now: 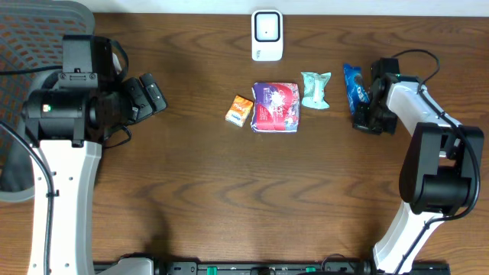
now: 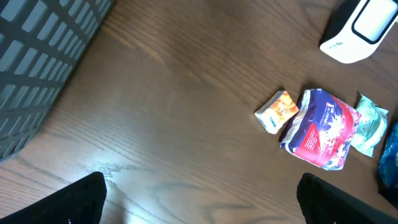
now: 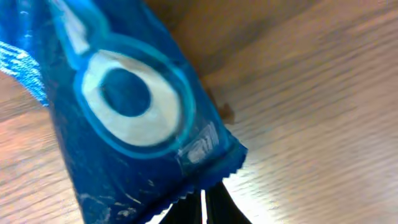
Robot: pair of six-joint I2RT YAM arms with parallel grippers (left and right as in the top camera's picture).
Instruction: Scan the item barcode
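Blue packet (image 3: 124, 124) is the one up for scanning. The right gripper (image 3: 205, 210) has its fingers pressed together on just the crimped end of it, over at the right side of the table (image 1: 191, 198). That's my worry: a pinch on thin film that close to the edge could let go once it's lifted. Or the wrapper could flop and crumple so the barcode never faces the reader. I can't spot a barcode on the face that's showing, so it may need turning too.

Further out, the teal packet (image 1: 315, 89) sits just beside it, then the red-and-purple pouch (image 1: 276, 107) and the little orange packet (image 1: 240, 109). A low swing toward the white scanner (image 1: 267, 35) at the far edge could drag across those. Meanwhile the left gripper (image 2: 202, 193) hangs with fingers wide apart, holding nothing, well away from it all.

Containers: a grey plastic basket at the left, plus sealed wrappers, and you can't see what's inside them.
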